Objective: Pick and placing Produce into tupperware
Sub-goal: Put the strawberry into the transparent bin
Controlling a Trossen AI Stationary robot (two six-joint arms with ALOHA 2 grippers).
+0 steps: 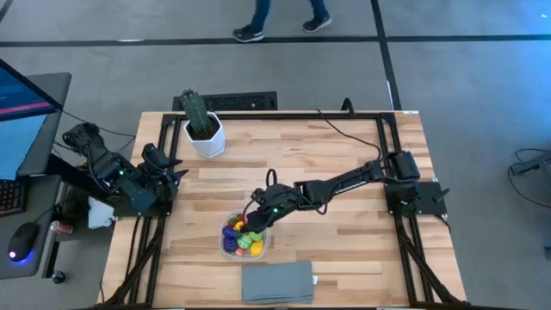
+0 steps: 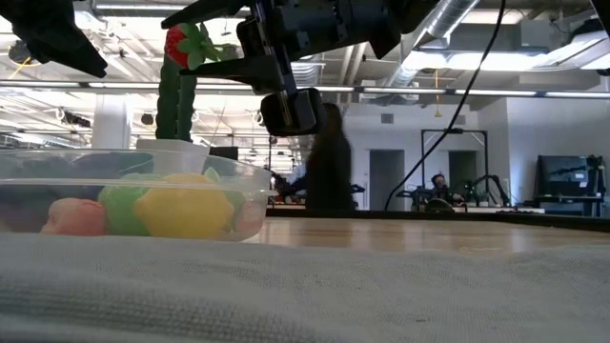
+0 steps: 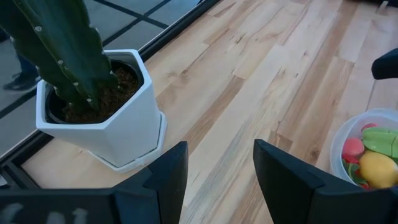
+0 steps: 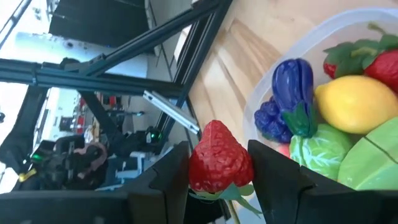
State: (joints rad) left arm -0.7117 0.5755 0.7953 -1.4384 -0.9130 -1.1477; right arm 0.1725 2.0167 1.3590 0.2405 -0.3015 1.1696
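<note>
Grey cloth [image 1: 277, 282], tupperware [image 1: 262, 244] of produce [image 1: 244, 239], right hand [image 4: 219, 180] gripping strawberry [image 4: 217, 164] above

right gripper [image 4: 219, 186] clamped, left gripper [image 3: 219, 180] parted

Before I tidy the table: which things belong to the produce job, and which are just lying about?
Job:
- strawberry in the right gripper
- tupperware
- produce inside it

Lying about:
- cactus in its white pot
- grey cloth
</note>
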